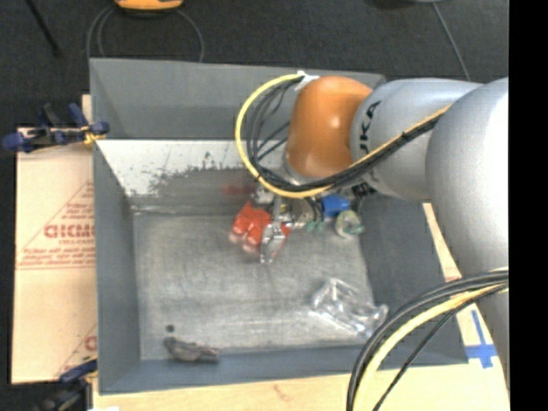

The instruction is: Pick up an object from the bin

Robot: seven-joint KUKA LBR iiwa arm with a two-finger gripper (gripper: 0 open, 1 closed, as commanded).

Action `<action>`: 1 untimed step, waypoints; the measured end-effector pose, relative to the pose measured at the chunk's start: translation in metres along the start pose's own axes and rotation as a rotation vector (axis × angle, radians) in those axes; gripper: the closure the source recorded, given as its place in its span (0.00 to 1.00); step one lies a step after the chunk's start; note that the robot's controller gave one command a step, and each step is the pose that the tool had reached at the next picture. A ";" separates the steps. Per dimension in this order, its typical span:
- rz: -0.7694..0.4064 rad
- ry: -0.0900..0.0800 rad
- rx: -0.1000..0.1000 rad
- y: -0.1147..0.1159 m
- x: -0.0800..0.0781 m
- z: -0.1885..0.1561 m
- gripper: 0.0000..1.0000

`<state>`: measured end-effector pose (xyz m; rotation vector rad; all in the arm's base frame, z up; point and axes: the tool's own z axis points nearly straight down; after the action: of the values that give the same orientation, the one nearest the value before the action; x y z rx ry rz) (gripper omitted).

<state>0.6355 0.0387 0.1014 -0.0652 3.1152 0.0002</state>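
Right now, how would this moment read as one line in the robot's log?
arm: down in bin | nearest: red block, back middle | elsewhere: clear plastic piece, dark piece | hold: unclear

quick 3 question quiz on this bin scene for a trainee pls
1. True or false: the red object lies right next to the gripper.
2. Where on the floor of the bin is the crumpled clear plastic? A) the view's upper left B) the view's lower right C) under the red object
3. Fill in: the small dark object lies near the bin's lower ___ corner, as the view shows it.
Key: 1 true; 2 B; 3 left.
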 end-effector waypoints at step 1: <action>0.000 0.006 -0.002 0.001 0.001 0.003 1.00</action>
<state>0.6344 0.0399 0.0985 -0.0661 3.1215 0.0023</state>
